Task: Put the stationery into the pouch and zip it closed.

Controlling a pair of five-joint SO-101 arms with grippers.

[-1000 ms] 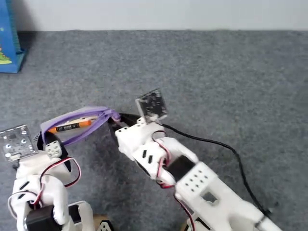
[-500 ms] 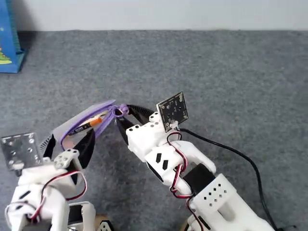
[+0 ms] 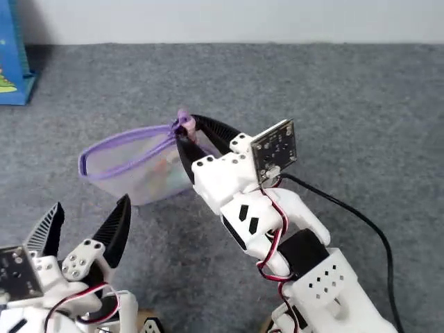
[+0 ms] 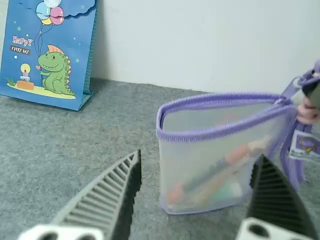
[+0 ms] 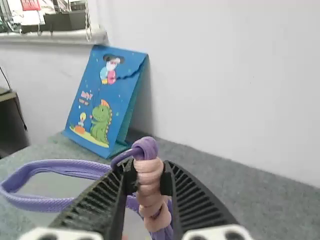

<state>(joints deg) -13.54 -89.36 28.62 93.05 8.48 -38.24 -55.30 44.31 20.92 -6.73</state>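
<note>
Right end effector [image 3: 186, 135] clenches the purple zipper pull [image 3: 182, 123] of the translucent purple-trimmed pouch [image 3: 128, 173]; left end effector [image 3: 90, 205] hangs released. Unbraced, the open pouch may swing, spilling coloured pens [image 4: 220, 167].

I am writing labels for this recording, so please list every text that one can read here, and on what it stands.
"HaPPY" over "EVERY DAY": on the blue gift bag, left wrist view.
Small tag on the pouch: print too blurred to read.
Circuit board on the right arm: markings too small to read.

Grey carpeted table [image 3: 361, 104] bears blue gift bag [image 3: 10, 69].
</note>
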